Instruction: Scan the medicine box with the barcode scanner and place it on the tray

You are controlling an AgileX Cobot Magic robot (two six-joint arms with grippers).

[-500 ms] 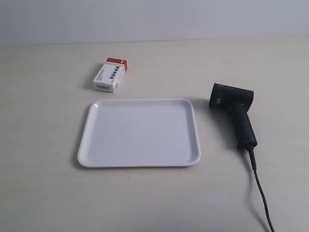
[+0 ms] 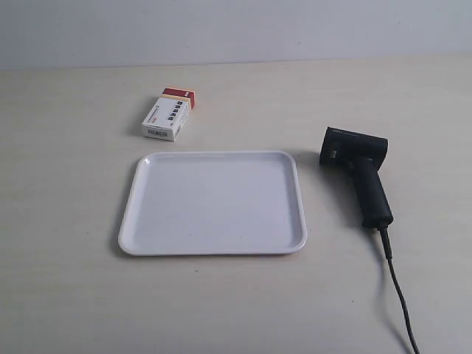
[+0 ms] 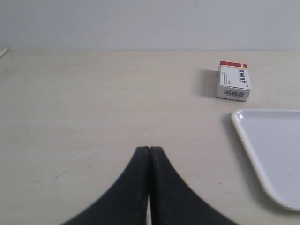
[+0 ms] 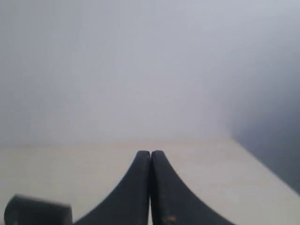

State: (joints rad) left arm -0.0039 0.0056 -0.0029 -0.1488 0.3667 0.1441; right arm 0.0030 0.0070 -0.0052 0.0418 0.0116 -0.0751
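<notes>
Left gripper (image 3: 149, 149) and right gripper (image 4: 150, 153): fingers pressed together, empty; medicine box (image 3: 233, 80) and tray (image 3: 243, 133) well beyond left fingers.

Bare lab tabletop (image 2: 66, 295), blank wall (image 2: 236, 29)

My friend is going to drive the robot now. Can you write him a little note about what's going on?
Left gripper: jaws shut, holding nothing, above bare table, apart from the box.
Right gripper: jaws shut, holding nothing.
Box: on the table, just behind the tray, barcode end toward the tray.
Scanner: lying on the table beside the tray, at the exterior view's right, cable trailing toward the camera.
Tray: nothing on it.
Done: nothing yet.
Left: pick up box and scanner, scan the barcode, put the box on the tray.
</notes>
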